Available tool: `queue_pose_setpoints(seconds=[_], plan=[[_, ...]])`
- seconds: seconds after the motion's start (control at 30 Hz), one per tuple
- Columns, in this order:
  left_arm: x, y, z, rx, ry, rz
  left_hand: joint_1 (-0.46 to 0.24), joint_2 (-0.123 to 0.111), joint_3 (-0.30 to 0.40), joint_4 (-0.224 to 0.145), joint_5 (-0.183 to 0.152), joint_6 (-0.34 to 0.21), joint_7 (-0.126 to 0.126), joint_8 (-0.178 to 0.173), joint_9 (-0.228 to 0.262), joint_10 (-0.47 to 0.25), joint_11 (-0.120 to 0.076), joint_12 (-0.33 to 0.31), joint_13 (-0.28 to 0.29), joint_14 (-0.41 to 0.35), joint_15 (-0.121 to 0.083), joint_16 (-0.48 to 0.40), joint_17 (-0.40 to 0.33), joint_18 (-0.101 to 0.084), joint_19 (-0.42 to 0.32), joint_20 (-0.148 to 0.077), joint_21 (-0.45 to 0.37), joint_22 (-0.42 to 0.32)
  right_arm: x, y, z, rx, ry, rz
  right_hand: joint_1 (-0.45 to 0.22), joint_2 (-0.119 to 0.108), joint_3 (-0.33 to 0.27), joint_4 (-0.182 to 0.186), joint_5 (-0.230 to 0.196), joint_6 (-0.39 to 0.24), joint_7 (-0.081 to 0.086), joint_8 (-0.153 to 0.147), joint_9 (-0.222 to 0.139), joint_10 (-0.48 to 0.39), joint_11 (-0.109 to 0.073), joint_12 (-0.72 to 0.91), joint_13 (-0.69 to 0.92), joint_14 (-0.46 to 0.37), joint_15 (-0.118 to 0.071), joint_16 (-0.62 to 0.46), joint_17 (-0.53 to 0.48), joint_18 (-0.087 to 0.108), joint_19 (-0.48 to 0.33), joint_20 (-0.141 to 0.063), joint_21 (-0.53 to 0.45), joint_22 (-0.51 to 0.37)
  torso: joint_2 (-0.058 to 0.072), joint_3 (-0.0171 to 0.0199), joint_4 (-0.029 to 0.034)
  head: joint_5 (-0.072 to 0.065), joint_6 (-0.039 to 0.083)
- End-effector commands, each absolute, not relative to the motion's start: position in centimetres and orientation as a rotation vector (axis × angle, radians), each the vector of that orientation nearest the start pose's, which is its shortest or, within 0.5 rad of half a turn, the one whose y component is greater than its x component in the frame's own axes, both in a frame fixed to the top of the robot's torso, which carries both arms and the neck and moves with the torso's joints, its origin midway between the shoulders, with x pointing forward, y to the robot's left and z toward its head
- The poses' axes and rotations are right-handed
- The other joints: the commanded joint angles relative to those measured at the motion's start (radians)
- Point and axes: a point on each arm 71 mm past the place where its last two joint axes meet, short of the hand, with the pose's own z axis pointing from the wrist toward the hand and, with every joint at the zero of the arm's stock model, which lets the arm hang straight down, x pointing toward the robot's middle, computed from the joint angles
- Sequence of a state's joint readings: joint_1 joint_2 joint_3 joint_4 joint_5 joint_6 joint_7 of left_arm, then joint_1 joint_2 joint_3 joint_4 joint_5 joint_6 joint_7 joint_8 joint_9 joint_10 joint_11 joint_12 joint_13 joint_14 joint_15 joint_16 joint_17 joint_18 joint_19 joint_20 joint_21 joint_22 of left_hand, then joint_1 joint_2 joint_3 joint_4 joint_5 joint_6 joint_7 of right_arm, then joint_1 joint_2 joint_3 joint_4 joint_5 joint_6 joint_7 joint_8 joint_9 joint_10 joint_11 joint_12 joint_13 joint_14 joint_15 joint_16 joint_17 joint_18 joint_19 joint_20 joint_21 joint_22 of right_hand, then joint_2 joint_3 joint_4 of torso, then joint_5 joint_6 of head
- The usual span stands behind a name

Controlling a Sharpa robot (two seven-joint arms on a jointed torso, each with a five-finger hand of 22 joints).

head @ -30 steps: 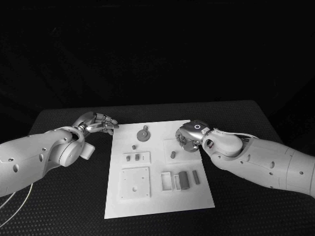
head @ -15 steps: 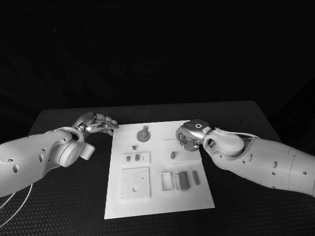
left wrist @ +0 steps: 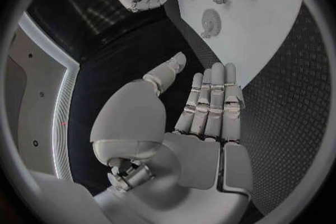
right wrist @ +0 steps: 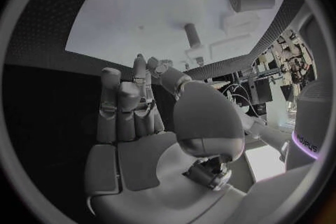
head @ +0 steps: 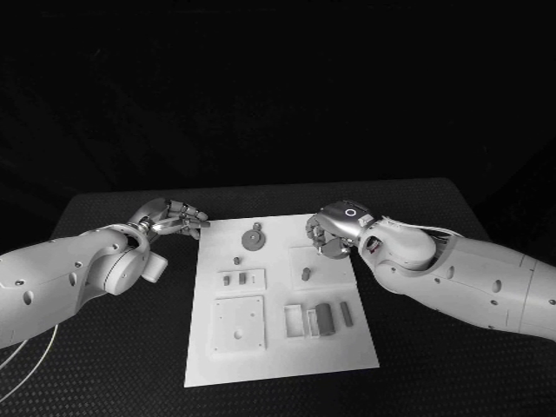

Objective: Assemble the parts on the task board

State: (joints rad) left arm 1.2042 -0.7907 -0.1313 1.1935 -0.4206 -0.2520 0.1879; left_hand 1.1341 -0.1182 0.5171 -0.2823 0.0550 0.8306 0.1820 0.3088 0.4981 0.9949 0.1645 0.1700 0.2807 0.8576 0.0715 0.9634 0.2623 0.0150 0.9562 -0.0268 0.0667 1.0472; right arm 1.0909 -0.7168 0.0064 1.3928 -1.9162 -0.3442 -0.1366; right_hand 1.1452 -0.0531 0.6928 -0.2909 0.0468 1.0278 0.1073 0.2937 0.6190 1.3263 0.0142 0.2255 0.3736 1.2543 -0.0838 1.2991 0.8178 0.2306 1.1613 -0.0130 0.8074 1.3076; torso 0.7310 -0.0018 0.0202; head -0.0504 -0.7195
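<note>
Two empty hands, left hand [head: 172, 217] and right hand [head: 332, 233], fingers apart, flanking the task board [head: 278, 347].

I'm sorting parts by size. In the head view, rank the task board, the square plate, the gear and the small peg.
1. Task board
2. Square plate
3. Gear
4. Small peg
All lie on one board, so nearness hardly skews this.

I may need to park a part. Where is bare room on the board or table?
The board's near strip, below the square plate and the slotted blocks, is bare. So is the table near the front corners. The board's far end is crowded: the gear sits between the left hand and right hand.
</note>
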Motion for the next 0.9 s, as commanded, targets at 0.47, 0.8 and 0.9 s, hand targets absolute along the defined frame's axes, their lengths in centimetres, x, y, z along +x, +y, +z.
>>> queue_pose_setpoints(seconds=[0.47, 0.8, 0.9], plan=[[52.8, 28.0, -23.2, -0.824, 1.698, -1.045, -0.006, 0.007, -0.007, -0.002, -0.003, -0.005, 0.007, 0.001, -0.001, -0.01, 0.0, 0.004, -0.003, 0.008, -0.002, -0.004, 0.003, 0.002, 0.008, -0.001, 0.004, -0.002, 45.4, -11.5, -20.4, -0.476, 1.524, 0.689, 0.001, -0.007, 0.007, -0.001, 0.004, 0.009, 0.003, 0.003, 0.019, 0.001, 0.005, 0.0, 0.001, -0.001, -0.007, 0.002, 0.001, 0.031, 0.0, -0.004, 0.004, 0.012, 0.0, -0.0009, 0.0012, 0.049, 0.003], [52.8, 27.8, -23.2, -0.822, 1.699, -1.048, -0.006, 0.007, -0.007, -0.002, -0.003, -0.005, 0.007, 0.001, -0.001, -0.01, 0.0, 0.005, -0.004, 0.008, -0.002, -0.004, 0.004, 0.002, 0.008, -0.001, 0.003, -0.003, 44.0, -9.1, -21.3, -0.454, 1.534, 0.834, -0.001, -0.005, 0.009, -0.001, 0.003, 0.006, 0.004, 0.002, 0.021, -0.001, 0.005, -0.002, 0.003, -0.003, -0.007, -0.001, 0.001, 0.031, -0.001, -0.004, 0.002, 0.011, -0.001, -0.0015, 0.0017, 0.092, -0.004], [52.8, 27.7, -23.2, -0.822, 1.7, -1.049, -0.007, 0.007, -0.007, -0.002, -0.003, -0.005, 0.007, 0.001, -0.001, -0.01, 0.0, 0.005, -0.004, 0.008, -0.002, -0.004, 0.004, 0.002, 0.008, -0.001, 0.003, -0.003, 43.7, -8.7, -21.8, -0.444, 1.519, 0.864, -0.002, -0.004, 0.009, -0.001, 0.003, 0.005, 0.004, 0.002, 0.021, -0.001, 0.005, -0.003, 0.004, -0.003, -0.007, -0.001, 0.001, 0.031, -0.001, -0.004, 0.002, 0.011, -0.001, -0.0019, 0.0016, 0.104, -0.008]])
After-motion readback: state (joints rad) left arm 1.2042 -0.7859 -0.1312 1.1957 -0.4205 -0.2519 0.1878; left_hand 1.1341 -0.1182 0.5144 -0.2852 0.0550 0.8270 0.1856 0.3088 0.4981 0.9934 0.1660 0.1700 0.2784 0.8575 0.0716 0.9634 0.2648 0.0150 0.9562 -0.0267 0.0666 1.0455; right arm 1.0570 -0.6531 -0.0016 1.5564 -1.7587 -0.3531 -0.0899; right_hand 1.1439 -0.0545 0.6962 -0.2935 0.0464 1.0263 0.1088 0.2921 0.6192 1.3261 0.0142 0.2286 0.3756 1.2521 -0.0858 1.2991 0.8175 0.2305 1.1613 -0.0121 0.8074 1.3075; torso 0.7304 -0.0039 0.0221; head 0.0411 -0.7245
